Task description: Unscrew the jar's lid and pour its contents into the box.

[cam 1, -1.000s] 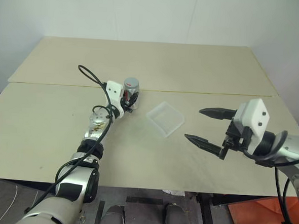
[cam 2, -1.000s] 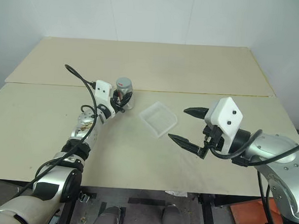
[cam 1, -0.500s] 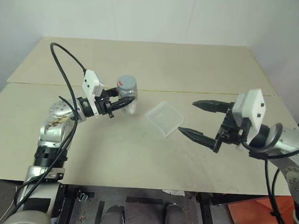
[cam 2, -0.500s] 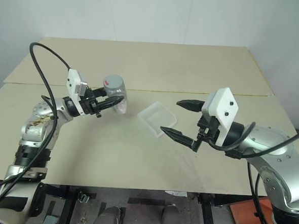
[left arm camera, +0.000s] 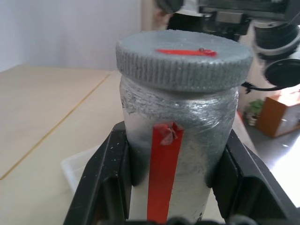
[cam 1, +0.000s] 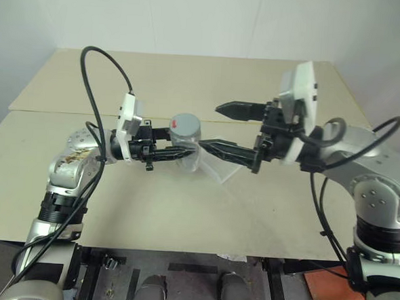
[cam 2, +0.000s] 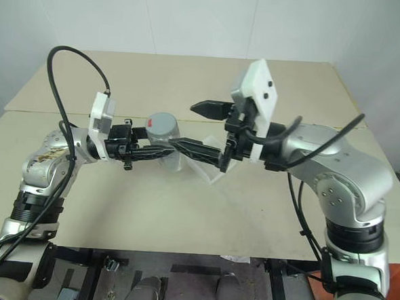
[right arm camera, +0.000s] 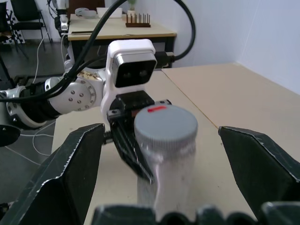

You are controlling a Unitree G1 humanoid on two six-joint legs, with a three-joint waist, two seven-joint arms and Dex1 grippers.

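Note:
My left gripper is shut on the jar, holding it upright above the table, its black fingers clamped on the silvery sides. The grey lid with a red mark sits on the jar's top. My right gripper is open and points left at the jar, one finger on each side of the lid and clear of it. The clear box lies on the table just right of the jar, partly covered by the right gripper's lower finger. The contents are hidden inside the jar.
The beige table has a seam running across it behind the arms. A black cable loops above my left arm. An orange object lies on the floor at the lower right.
My left gripper lifted the jar off the table, drew it back and turned to point right. My right gripper rose and swung left until its open fingers flank the lid.

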